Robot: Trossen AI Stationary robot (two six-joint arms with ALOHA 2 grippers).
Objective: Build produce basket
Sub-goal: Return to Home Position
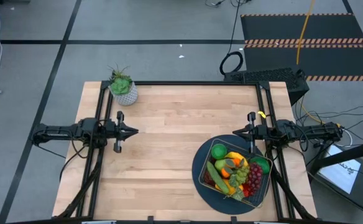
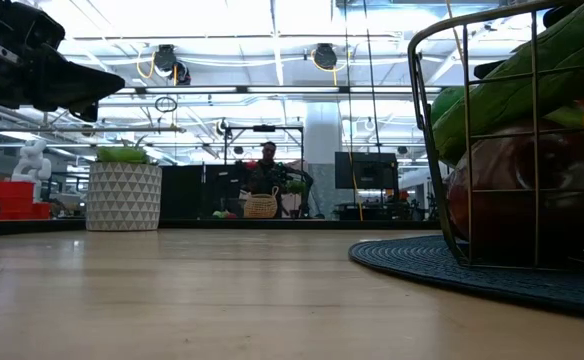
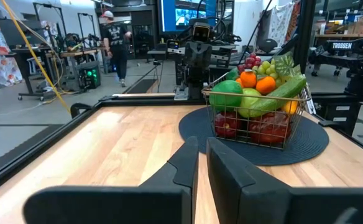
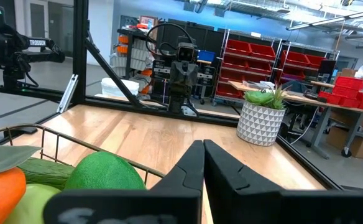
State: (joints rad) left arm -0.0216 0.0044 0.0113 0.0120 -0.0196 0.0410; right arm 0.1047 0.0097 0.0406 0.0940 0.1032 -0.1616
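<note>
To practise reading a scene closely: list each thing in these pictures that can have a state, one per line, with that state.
basket: upright on the mat, full.
produce: heaped inside the basket.
mat: flat under the basket.
potted plant: upright at a table corner.
left gripper: shut, empty, over the table's left side.
right gripper: shut, empty, over the table's right side.

Light: bright, even, from ceiling lights high above both grippers.
Glare: white wash behind left gripper, leaving it a dark silhouette.
Shadows: soft, faint on table beneath right gripper.
Basket: backlit, dark in low view.
</note>
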